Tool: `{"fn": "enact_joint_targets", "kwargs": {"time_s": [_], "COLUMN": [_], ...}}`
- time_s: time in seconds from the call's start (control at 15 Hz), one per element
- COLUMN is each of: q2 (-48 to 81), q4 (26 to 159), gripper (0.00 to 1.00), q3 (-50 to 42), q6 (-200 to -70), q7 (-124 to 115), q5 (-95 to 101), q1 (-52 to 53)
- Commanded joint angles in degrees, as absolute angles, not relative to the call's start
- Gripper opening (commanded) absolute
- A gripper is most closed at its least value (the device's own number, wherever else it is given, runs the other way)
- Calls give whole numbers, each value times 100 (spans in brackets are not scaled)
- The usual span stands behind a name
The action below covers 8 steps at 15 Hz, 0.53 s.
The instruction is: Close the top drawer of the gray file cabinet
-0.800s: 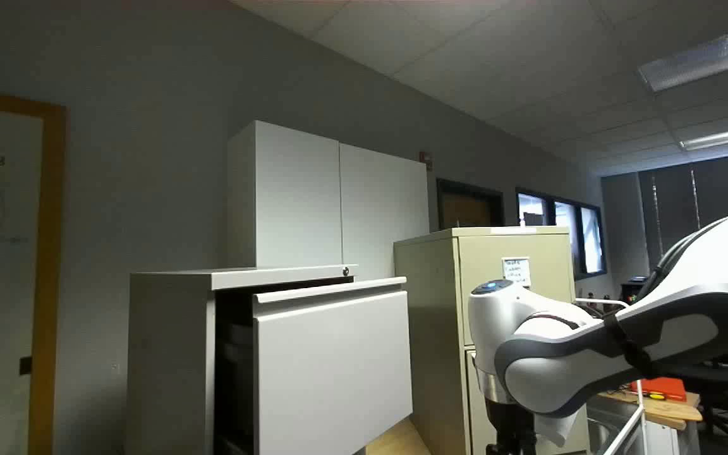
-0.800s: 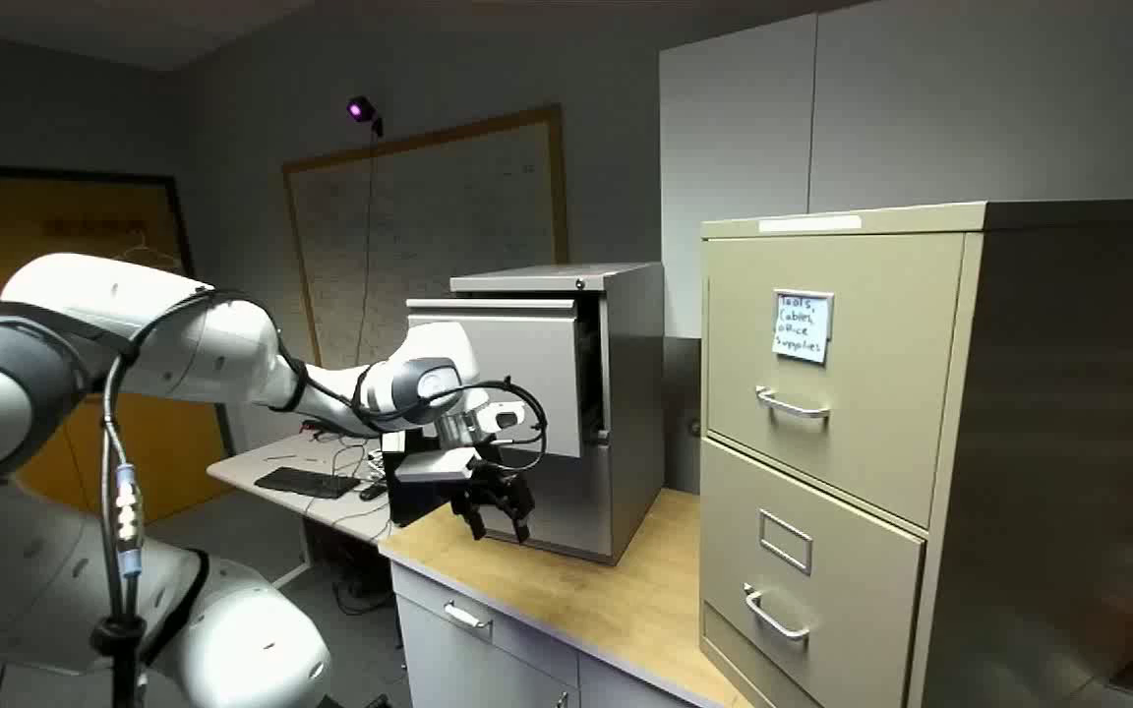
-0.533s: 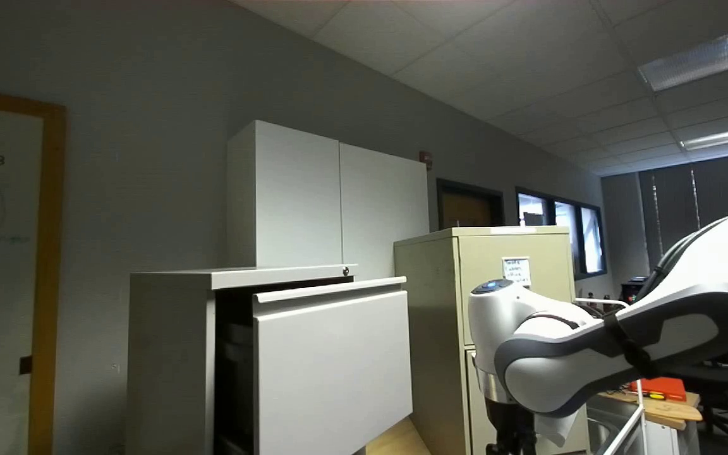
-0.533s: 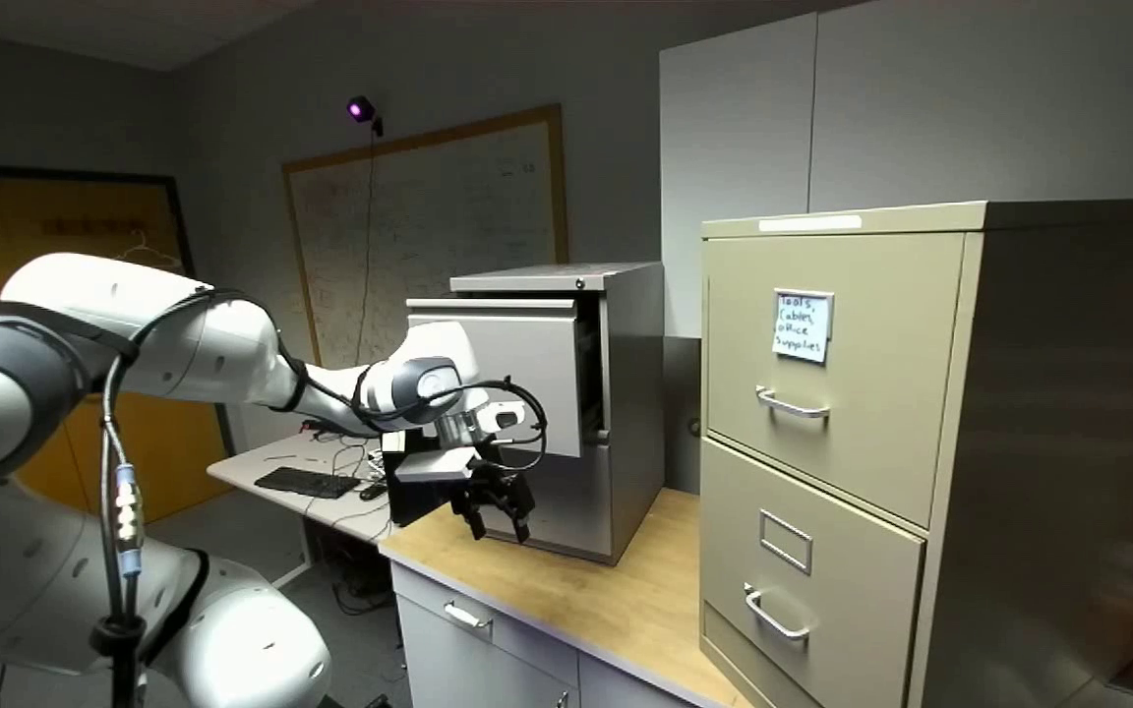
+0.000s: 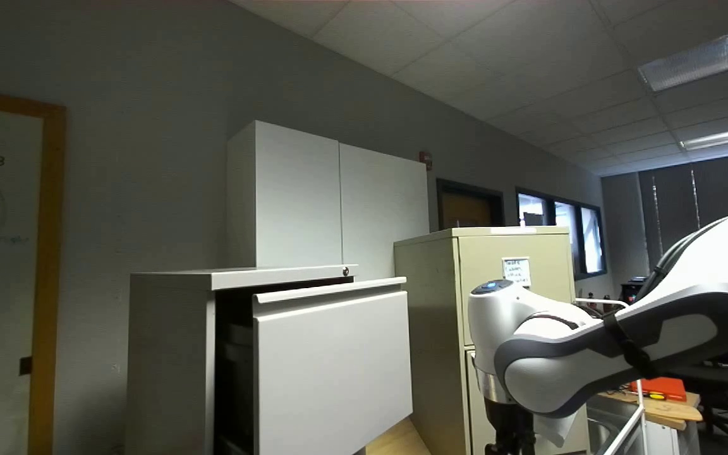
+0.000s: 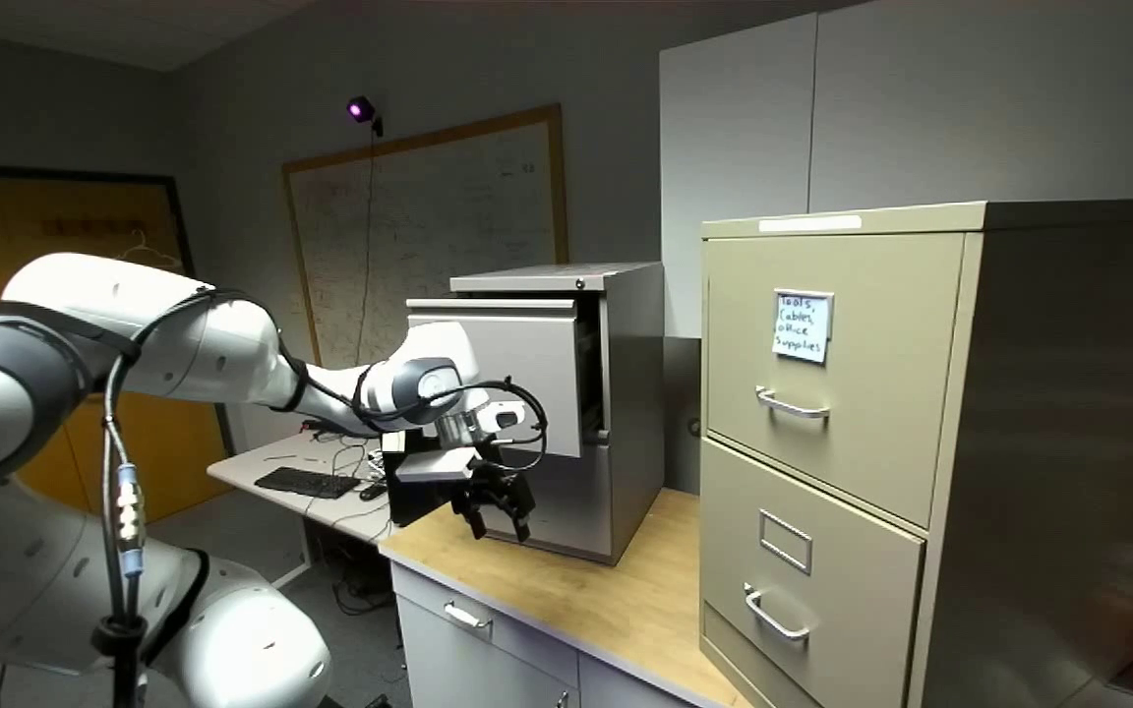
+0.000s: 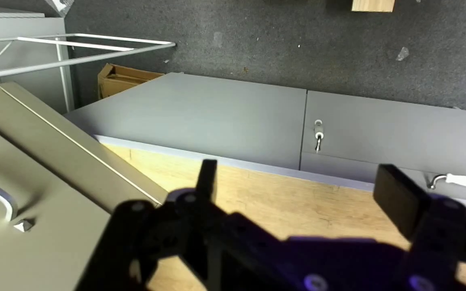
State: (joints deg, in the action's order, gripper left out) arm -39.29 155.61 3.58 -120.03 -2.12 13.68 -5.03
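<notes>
Gripper (image 7: 299, 186) hangs with its jaws spread wide, and in the wrist view we see wooden countertop (image 7: 273, 194) between the fingertips (image 7: 207, 176), with the gray base unit (image 7: 208, 117) just past its front edge. Our top drawer (image 5: 333, 366) sticks partway out of the gray file cabinet (image 6: 633, 413): in both exterior views we get a dark gap between its plain front panel and the cabinet frame. The lower drawer (image 6: 566, 501) right under it looks flush to us. The cabinet itself sits on that same countertop, with a little lock (image 5: 345, 271) up on its top front edge.

In an exterior view we've got the arm (image 6: 198, 349) on the left side, wrist covering the left part of the panel from that angle, and the gripper pointing down in front of the lower drawer. In an exterior view the wrist looks apart from the panel, and we can see a strip of the beige file cabinet (image 5: 430, 341) between them. As best we can read it, the label (image 6: 803, 324) on the beige one says "Tools, Cables, office supplies". A white two-door cupboard (image 5: 297, 196) rises behind both cabinets, and we spot a keyboard (image 6: 307, 482) and mouse (image 6: 373, 490) on the desk (image 6: 242, 470) off past the gray one.
</notes>
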Motion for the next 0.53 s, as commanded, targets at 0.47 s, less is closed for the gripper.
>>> {"fn": "enact_joint_targets", "kwargs": {"time_s": [0.47], "q2": [-3867], "q4": [14816], "gripper": [100], "q3": [954], "q6": [-12859], "q7": [-1842], "q5": [1419], "q1": [-538]}}
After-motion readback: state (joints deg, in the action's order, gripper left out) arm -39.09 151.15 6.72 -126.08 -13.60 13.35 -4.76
